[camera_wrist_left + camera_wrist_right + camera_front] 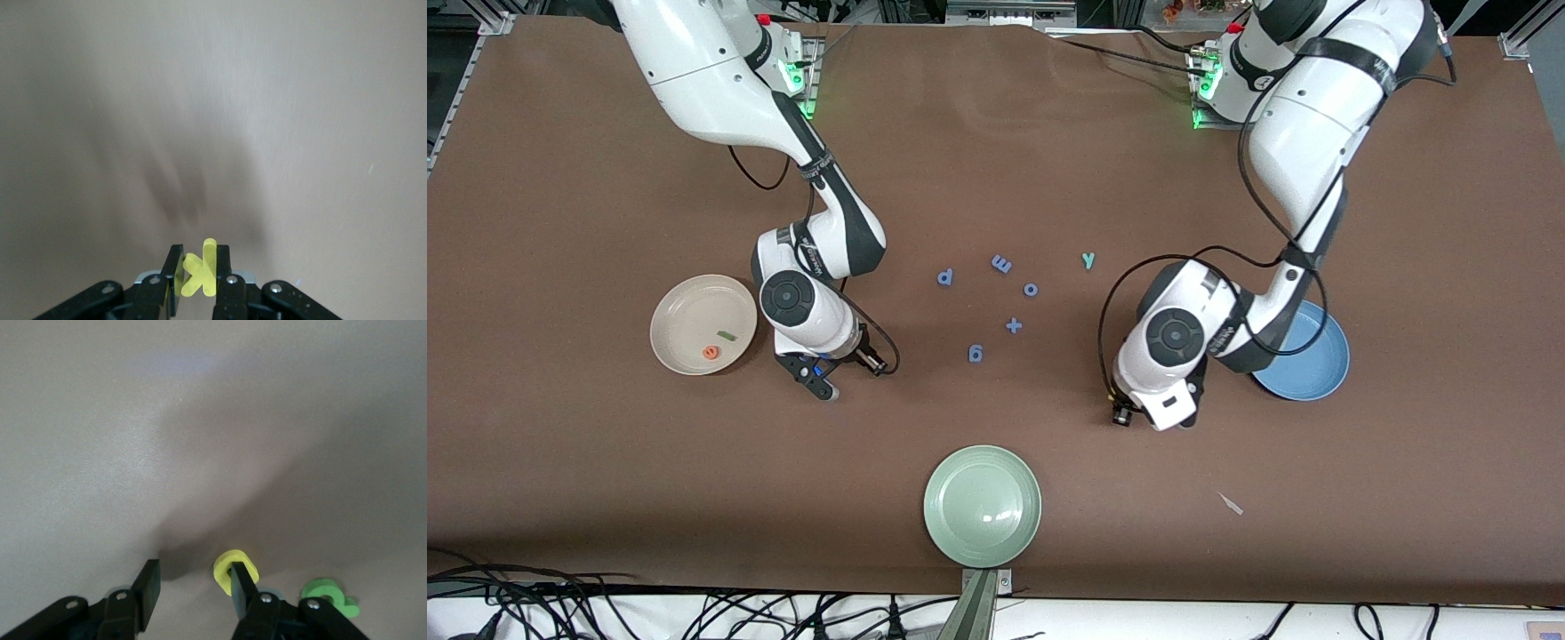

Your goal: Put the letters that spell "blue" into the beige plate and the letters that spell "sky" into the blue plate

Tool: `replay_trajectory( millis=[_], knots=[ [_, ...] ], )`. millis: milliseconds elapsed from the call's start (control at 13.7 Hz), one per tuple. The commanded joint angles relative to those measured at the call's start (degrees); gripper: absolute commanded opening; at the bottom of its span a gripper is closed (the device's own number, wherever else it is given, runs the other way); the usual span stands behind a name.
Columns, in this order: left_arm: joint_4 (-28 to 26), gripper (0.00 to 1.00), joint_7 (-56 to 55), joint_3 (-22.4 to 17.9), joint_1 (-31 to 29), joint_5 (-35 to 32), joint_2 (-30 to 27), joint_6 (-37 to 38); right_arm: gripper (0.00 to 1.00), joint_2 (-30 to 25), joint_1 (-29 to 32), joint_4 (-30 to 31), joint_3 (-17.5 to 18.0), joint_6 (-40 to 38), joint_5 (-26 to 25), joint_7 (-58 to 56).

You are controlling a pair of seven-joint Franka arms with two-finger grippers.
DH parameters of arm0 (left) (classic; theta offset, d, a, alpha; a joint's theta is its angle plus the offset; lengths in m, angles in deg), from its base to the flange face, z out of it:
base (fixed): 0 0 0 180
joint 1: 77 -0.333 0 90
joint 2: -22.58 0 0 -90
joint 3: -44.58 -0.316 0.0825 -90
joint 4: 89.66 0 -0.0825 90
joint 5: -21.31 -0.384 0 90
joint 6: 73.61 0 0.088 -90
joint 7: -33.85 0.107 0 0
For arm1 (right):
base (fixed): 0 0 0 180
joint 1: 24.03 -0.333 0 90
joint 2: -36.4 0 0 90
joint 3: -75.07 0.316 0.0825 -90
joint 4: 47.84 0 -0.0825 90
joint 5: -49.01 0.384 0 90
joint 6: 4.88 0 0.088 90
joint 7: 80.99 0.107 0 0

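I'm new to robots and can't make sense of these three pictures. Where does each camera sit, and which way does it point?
Front view: high across the table, facing both arms; shows the beige plate, blue plate and scattered letters.
Left wrist view: on the left arm's wrist, looking down past the left gripper, shut on the yellow k.
Right wrist view: on the right arm's wrist, looking down past the open right gripper at the yellow u and green b.
Shared: front view shows both grippers.

Lighting even and bright; front view sharp.
Soft overhead glare on the pale green plate (983,507); both wrist views show diffuse dark shadows on the table (560,444), surface blurred.
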Motion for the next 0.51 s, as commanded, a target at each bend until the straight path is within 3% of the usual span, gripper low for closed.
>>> replay_trajectory(
  millis=[0,292,438],
  knots=[
    [-0.6,0.09,5.3,0.4,-4.2,1.4,-2.4,3.6,0.53,-1.3,0.0,1.2,-0.3,-0.6,0.7,-2.5],
    [-2.1,0.09,15.9,0.7,-10.3,1.7,-4.7,10.3,0.53,-3.2,0.3,0.7,-0.5,-6.6,-0.1,-3.0],
    [-7.6,0.09,20.8,0.7,-13.5,1.7,-8.1,10.5,0.53,-3.1,0.3,1.1,-0.5,-6.8,-0.1,-2.8]
  ],
)
